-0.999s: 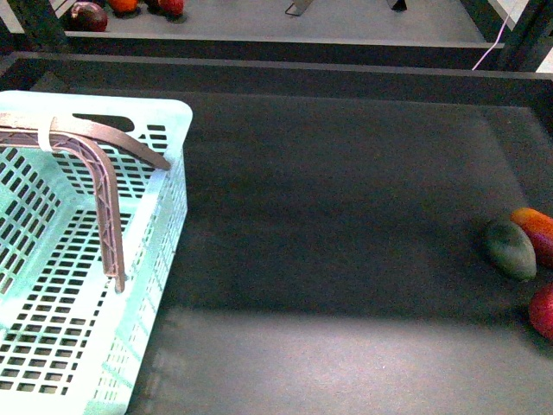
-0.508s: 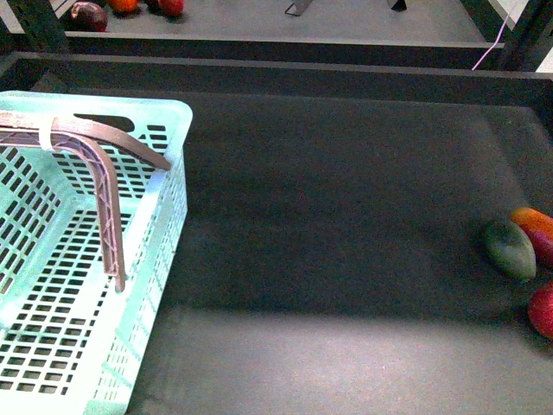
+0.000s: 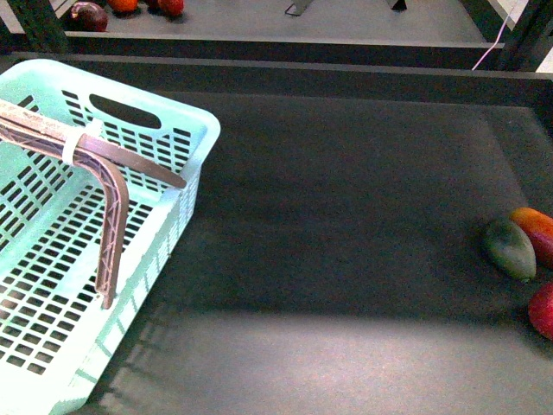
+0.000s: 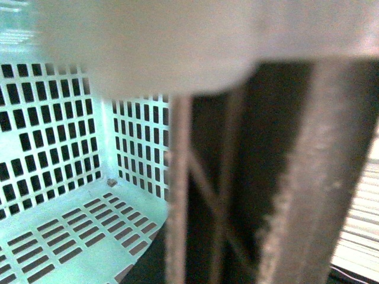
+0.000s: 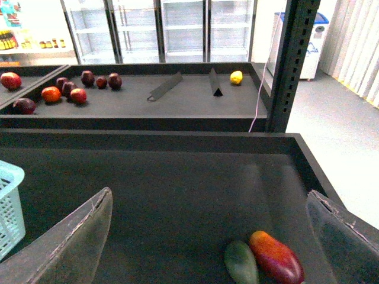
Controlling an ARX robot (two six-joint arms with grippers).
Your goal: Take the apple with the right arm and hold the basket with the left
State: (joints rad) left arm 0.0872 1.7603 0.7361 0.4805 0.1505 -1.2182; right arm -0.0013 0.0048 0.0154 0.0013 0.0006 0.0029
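Basket (image 3: 147, 138) sits at the left of my front view, skewed to the table's edge: pale mint plastic, slotted walls and floor, rounded rim. Its brown latticed handle (image 3: 112, 199), wrapped by a white band (image 3: 73, 147), arches across it. The left wrist view is filled with blurred lattice and mint slots, so I judge the left arm is at the handle, but I cannot tell whether its gripper is clamped or loose. The matte dark table (image 3: 346, 216) stretches bare across the middle. At the far right lie a dull green elongated mango (image 3: 508, 248) and, touching it, a glossy oblong orange-red fruit (image 3: 537, 232). Apple (image 3: 543, 309) lies nearest me, red and round, cut off by the frame edge. The right gripper (image 5: 208, 198) hangs with its fingers spread wide, holding nothing, looking at the mango and oblong fruit, not the apple. I judge the pick not yet begun: next I must bring that arm over the apple and descend without nudging its neighbours.
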